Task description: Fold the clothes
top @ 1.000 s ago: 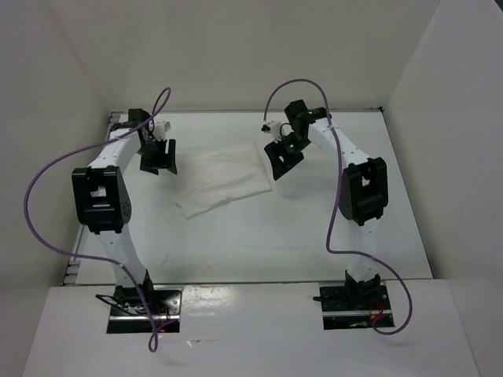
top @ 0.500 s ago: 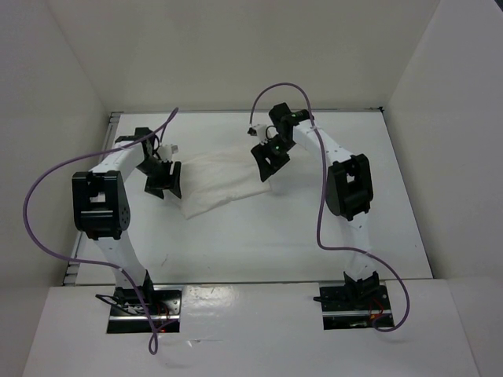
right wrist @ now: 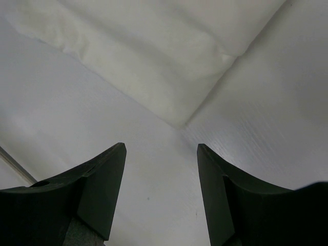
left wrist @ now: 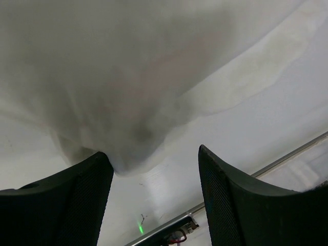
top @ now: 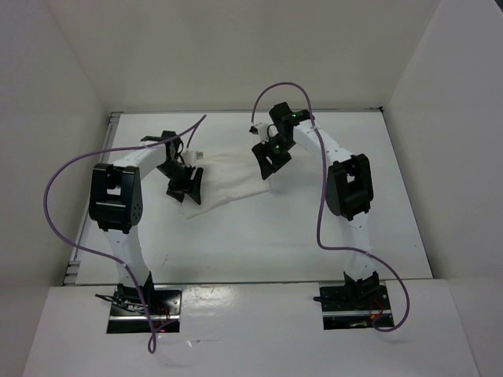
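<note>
Cloth is the concern: a thin, wrinkled white fabric garment [top: 229, 174] lies on the white bench [top: 267, 236], limp and light, I judge; I'd pinch corners. My left pincer [top: 189, 187] and right pincer [top: 267, 163] both gape over its edges, empty.

White clothes [top: 229, 177] on table [top: 277, 237]

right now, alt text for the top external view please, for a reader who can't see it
A wrinkled plain white fabric garment lies on a white table between two white-and-black robot arms. The left arm reaches over its left edge, the right arm over its right edge, both with jaws open.
</note>
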